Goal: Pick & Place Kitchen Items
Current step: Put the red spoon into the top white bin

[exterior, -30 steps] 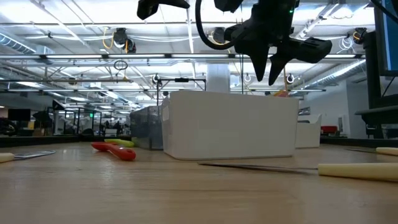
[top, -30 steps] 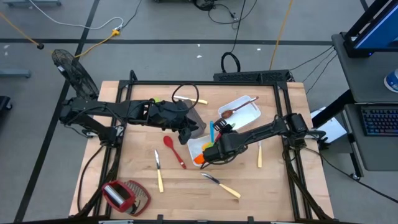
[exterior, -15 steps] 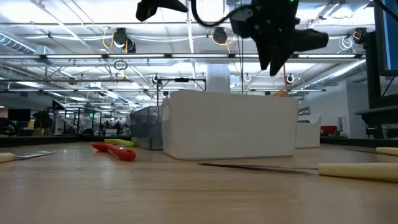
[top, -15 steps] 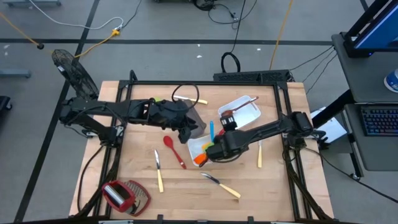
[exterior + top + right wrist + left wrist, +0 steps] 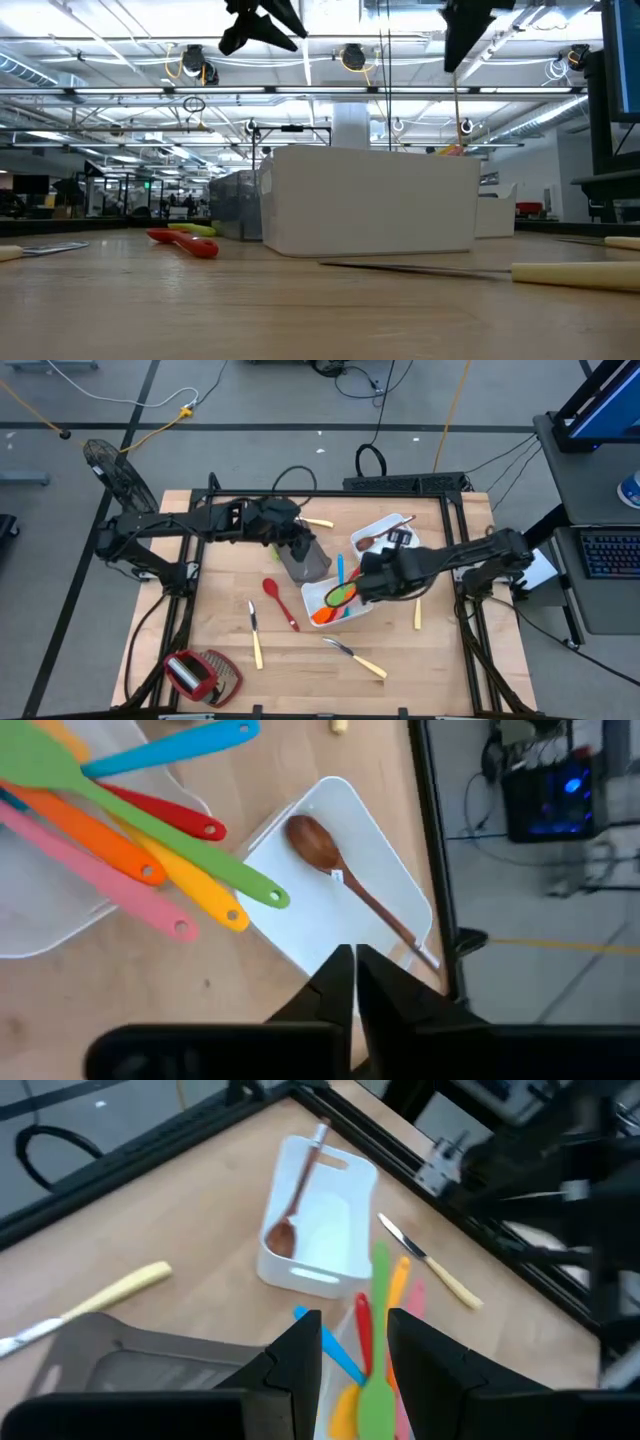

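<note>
Step, as I read it: between picks. The green spatula (image 5: 341, 596) lies in the near white tray (image 5: 335, 603) alongside the orange, pink, yellow, red and blue utensils; its handle sticks out over the rim toward the far white tray (image 5: 393, 540), which holds the brown wooden spoon (image 5: 372, 538).

Right hand (image 5: 368, 572): fingers shut tight, holding nothing, raised above the gap between the two white trays, pointing down. Low view shows it up high, clear of the tray walls.

Left hand (image 5: 296, 538): hangs over the grey-brown tray (image 5: 302, 559), fingers part open, nothing visible between them.

Loose on the surface: red spoon (image 5: 279, 601), pale-handled knife (image 5: 256, 634) just left of it, a knife (image 5: 354, 655) near the front, another knife (image 5: 417, 611) right of the near tray, one more pale handle (image 5: 316, 522) behind the left hand.

Next move, my guess: right hand opens, shifts to the knife on its side or the one near the front, drops low and flat for a handle pinch. Thin cutlery lying flush on wood may slip.
</note>
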Controlling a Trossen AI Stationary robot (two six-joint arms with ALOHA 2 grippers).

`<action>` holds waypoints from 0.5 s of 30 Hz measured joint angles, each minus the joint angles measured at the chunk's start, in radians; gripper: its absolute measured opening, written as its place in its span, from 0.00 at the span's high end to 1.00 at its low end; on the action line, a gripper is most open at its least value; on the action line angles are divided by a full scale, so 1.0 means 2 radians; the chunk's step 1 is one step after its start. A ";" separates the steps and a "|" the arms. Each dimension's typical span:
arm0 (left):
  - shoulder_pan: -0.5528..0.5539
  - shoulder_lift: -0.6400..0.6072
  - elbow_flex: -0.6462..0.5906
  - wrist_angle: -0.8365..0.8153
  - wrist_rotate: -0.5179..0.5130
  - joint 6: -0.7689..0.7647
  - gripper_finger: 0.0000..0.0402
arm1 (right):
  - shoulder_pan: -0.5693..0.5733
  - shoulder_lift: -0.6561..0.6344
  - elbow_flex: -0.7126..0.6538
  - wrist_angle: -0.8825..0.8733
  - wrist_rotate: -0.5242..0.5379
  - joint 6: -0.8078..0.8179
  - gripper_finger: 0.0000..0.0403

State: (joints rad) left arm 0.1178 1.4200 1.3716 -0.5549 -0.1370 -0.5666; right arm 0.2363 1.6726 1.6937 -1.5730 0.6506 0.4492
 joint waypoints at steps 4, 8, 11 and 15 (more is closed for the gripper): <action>0.020 0.000 0.000 -0.001 0.003 -0.008 0.70 | -0.004 -0.049 -0.013 0.001 0.003 0.018 0.98; 0.033 0.000 0.000 -0.002 0.004 -0.012 0.70 | -0.017 -0.109 -0.045 0.003 0.026 0.018 1.00; 0.041 0.000 0.000 -0.002 0.003 -0.028 0.70 | -0.036 -0.162 -0.075 0.021 0.026 0.012 1.00; 0.051 0.000 0.000 -0.002 0.003 -0.049 0.70 | -0.057 -0.232 -0.120 0.060 0.012 0.001 1.00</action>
State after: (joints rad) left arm 0.2204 1.4200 1.3716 -0.5580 -0.1308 -0.6644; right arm 0.1225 1.2086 1.4541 -1.4529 0.6750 0.4508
